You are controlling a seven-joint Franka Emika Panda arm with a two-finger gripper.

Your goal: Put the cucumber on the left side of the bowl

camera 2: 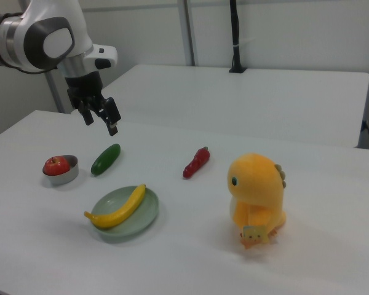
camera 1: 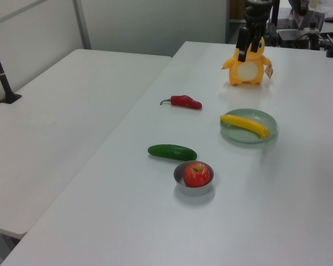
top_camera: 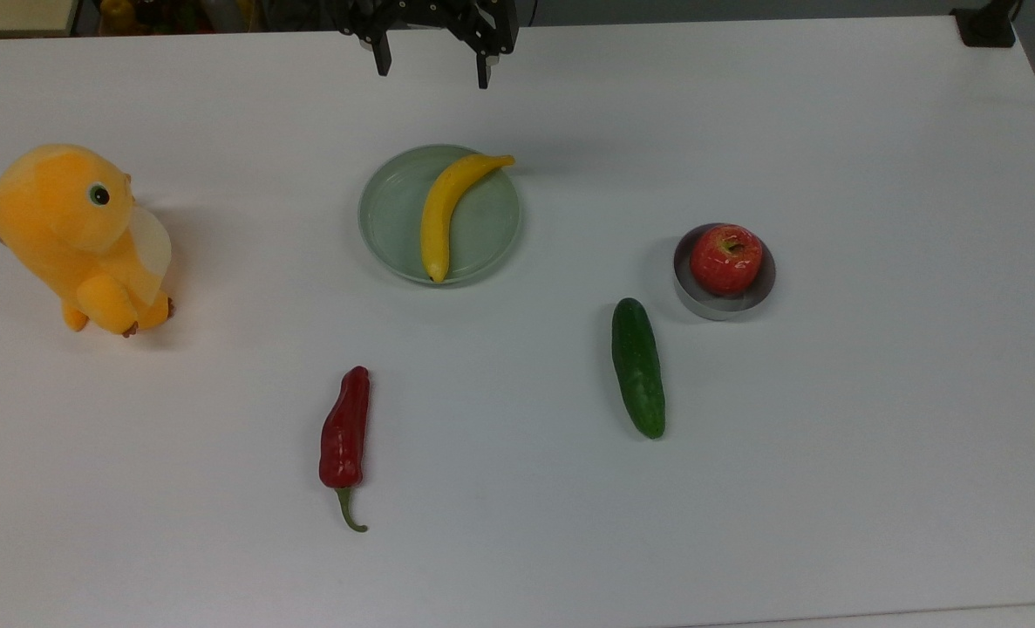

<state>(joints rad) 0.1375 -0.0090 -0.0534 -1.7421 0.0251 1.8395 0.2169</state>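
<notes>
We see the cucumber [top_camera: 638, 367] lying flat on the white bench [top_camera: 831, 480], just beside the bowl [top_camera: 724, 296] but not touching it — in the top view it sits at the bowl's lower left, its upper end nearest the rim. In the left view it lies just behind the bowl, and in the right view at the bowl's right. The grey bowl holds a red apple [top_camera: 725, 258].

The pincer [camera 2: 99, 121] hangs in the air above the bench with its fingers spread wide and nothing between them; in the top view we find it at the upper edge, well apart from the cucumber.

Elsewhere on the bench, a banana [top_camera: 447, 212] rests across a pale green plate [top_camera: 386, 218], a red chili pepper [top_camera: 344, 432] lies at the top view's lower left of the plate, and a yellow plush toy [top_camera: 77, 235] stands at the top view's far left.
</notes>
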